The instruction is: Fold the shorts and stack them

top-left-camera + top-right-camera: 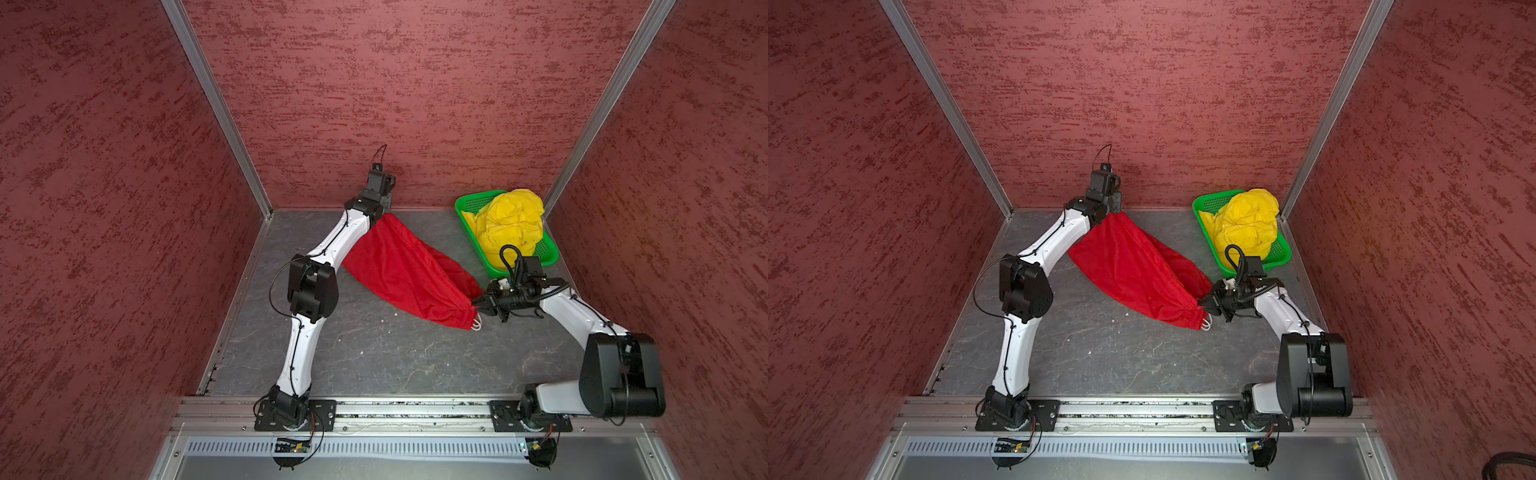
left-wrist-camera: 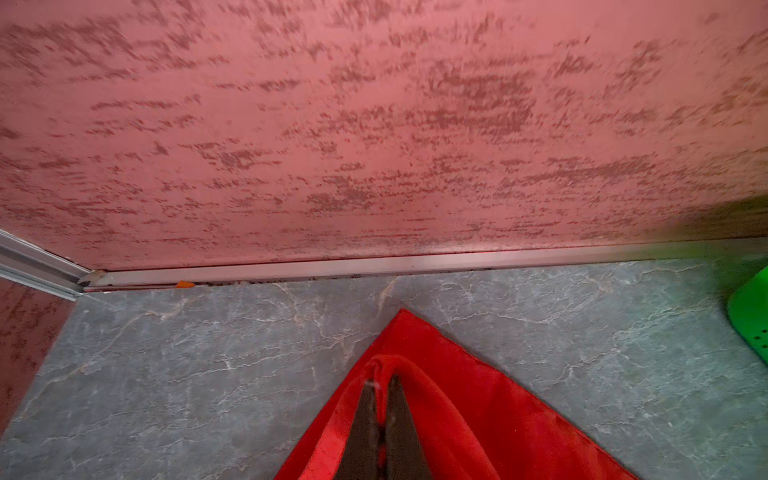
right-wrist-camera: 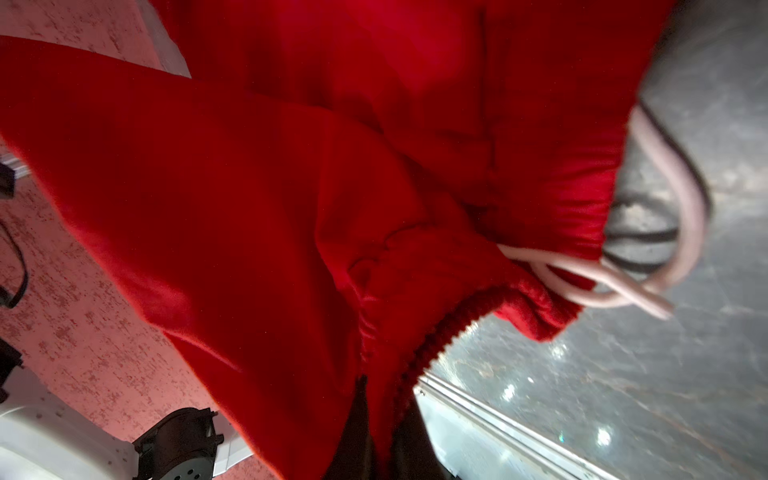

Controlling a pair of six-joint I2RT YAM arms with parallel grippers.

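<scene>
In both top views, the red shorts (image 1: 399,270) hung stretched between the 2 grippers over the grey table (image 1: 374,353). The left gripper (image 1: 380,212) pinched 1 corner of the cloth near the back wall. The right gripper (image 1: 478,306) was clamped on the gathered waistband closer to the front, to the right of centre. The white drawstring (image 1: 478,324) dangled in loops just below that grip. The sagging lower edge touched the table. The yellow shorts (image 1: 509,224) lay crumpled in a heap inside the green perforated basket (image 1: 465,203) at the back right corner, apart from the red pair.

In the left wrist view, the 2 dark fingers (image 2: 365,415) stood nearly together with a fold of red fabric squeezed between them. A pointed corner of the shorts (image 2: 415,332) reached past the tips, and a bit of the basket (image 2: 748,307) showed at the frame's edge.

In the right wrist view, red cloth (image 3: 249,187) filled most of the frame. The ribbed elastic waistband ran down between the closed fingers (image 3: 357,436), and the drawstring (image 3: 623,282) looped out beside it above the table.
</scene>
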